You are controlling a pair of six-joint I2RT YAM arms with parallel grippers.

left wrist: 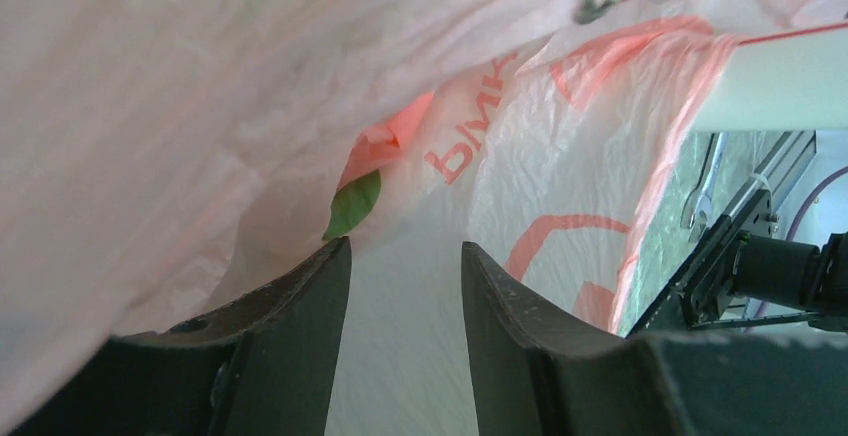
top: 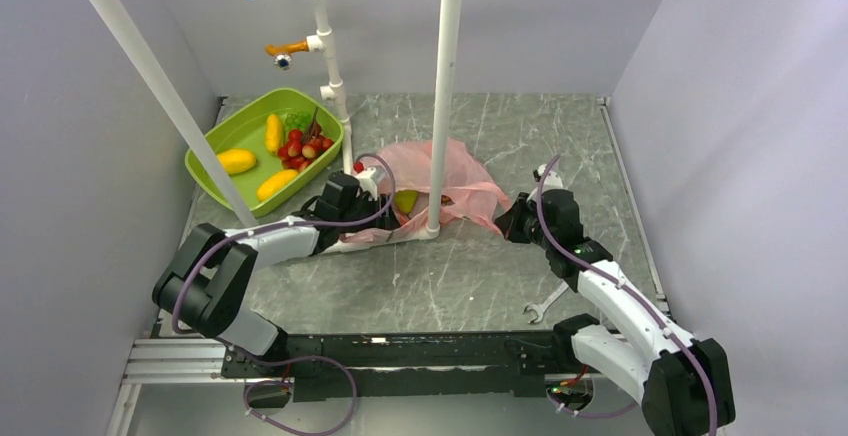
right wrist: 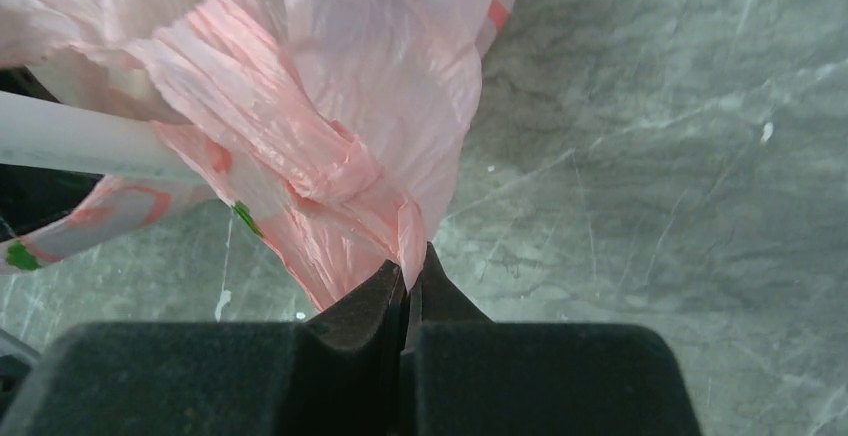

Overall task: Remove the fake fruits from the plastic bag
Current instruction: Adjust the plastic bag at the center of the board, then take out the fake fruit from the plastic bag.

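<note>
The thin, crinkly pink plastic bag [top: 462, 181] lies mid-table. The right gripper [right wrist: 412, 268] pinches its gathered right edge, and the left gripper [left wrist: 406, 246] sits spread inside its mouth. Hold that edge taut, then close on the yellowish plastic fruit [top: 405, 200] there.

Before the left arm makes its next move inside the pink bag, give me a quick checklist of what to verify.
1. Right end effector clamped on plastic bag: ok, shut on a bunched edge.
2. Left end effector open inside the bag: ok.
3. Fruit between left fingers: not ok, only bag film there.
4. Fruits left in the bag: yes, a yellow one shows in its mouth.
5. Room in green tub: ok, bare floor shows.
</note>
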